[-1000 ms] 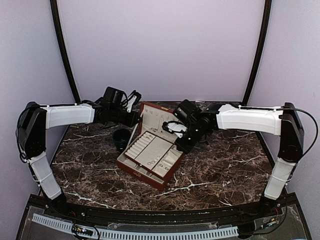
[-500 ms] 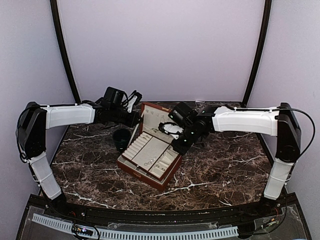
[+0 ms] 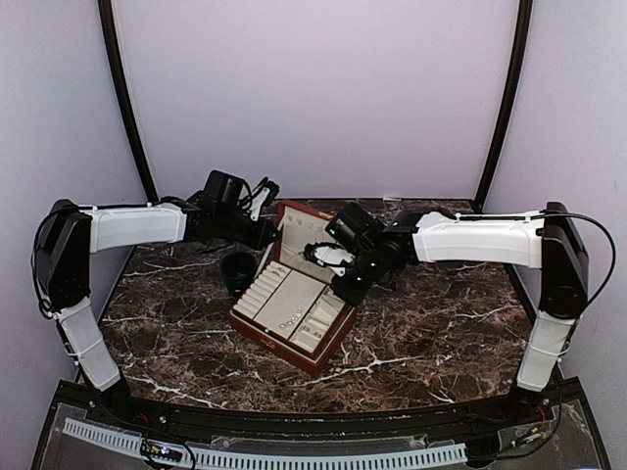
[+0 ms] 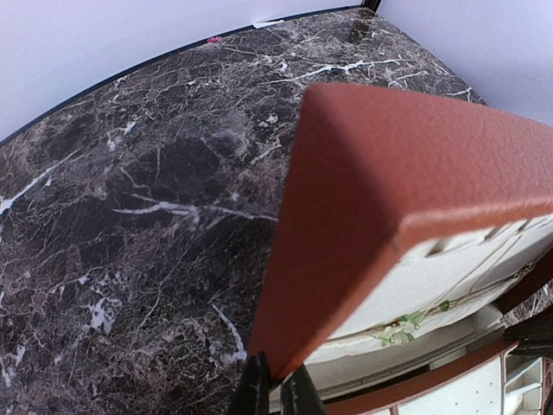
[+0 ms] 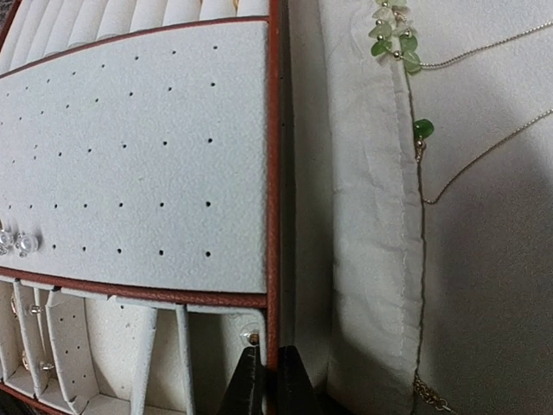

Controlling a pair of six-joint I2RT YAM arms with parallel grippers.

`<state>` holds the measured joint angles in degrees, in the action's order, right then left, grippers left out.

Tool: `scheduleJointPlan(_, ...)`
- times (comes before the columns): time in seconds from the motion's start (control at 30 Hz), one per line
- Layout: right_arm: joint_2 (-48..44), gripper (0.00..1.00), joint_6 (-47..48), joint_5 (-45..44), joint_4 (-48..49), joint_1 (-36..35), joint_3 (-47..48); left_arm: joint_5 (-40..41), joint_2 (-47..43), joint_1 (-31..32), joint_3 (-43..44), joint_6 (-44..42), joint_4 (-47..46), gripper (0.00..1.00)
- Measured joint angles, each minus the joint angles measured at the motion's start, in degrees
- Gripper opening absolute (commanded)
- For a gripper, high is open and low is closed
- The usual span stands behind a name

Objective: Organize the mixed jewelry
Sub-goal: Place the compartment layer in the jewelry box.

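Red-brown lid (image 4: 406, 173): left gripper (image 4: 276, 391) clamps its corner; hold it steady. Right gripper (image 5: 263, 380) nearly closed on a thin red-brown edge inside the box. Studs (image 5: 17, 243) sit in perforated pad (image 5: 147, 156); descend slowly.

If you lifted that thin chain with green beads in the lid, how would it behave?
The chain looks hair-thin and drapes in curves, so probably floppy and light. Its green beads cluster together, so it might swing unevenly. It may catch the seam in the lid.

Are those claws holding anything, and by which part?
The left gripper pinches a corner of the red-brown box lid. The right gripper pinches a thin red-brown edge inside the box.
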<state>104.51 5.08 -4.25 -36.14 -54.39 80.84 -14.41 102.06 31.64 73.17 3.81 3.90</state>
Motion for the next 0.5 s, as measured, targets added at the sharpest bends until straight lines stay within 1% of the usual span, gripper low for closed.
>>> scheduleJointPlan(0.23, 0.66, 0.00, 0.39, -2.73, 0.26, -0.31, 0.00, 0.00, 0.00, 0.00, 0.00, 0.04, 0.00, 0.01)
scheduleJointPlan(0.4, 0.83, 0.00, 0.44, -2.95, 0.31, -0.39, 0.00, 0.00, 0.00, 0.00, 0.00, 0.07, 0.00, 0.06)
scheduleJointPlan(0.43, 0.83, 0.02, 0.42, -2.99, 0.31, -0.42, 0.00, -0.02, 0.00, 0.00, 0.00, 0.15, -0.02, 0.08)
scheduleJointPlan(0.5, 0.85, 0.13, 0.28, -3.17, 0.26, -0.48, 0.00, -0.17, 0.00, 0.00, 0.00, 0.76, 0.00, 0.14)
